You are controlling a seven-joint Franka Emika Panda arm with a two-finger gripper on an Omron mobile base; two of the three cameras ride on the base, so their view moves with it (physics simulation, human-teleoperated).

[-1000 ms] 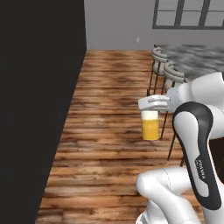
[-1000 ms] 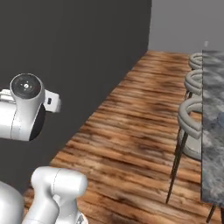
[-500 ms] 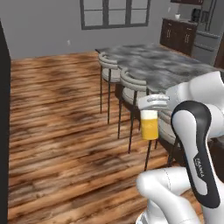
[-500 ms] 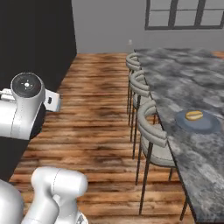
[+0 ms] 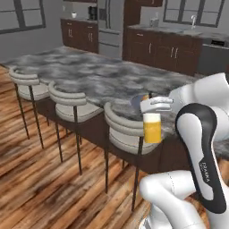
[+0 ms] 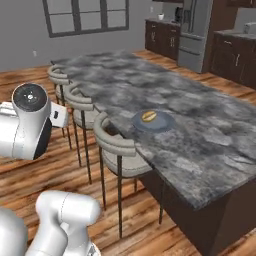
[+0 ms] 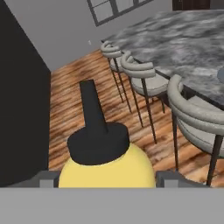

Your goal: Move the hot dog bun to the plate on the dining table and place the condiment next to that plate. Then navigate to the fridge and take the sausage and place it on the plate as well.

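Condiment (image 5: 152, 127) in pincer (image 5: 152, 107); right view: bun (image 6: 148, 116) on plate (image 6: 161, 123).

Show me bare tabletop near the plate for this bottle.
The dining table is bare on every side of the plate, which holds the bun. The near edge is crowded by stools. The bottle sits between the fingers.

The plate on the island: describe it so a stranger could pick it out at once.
Find the long dining table with the grey marbled top and three stools along one side. The plate lies near that edge, beyond the nearest stool. It is round, flat and greyish-blue, with the hot dog bun on it.
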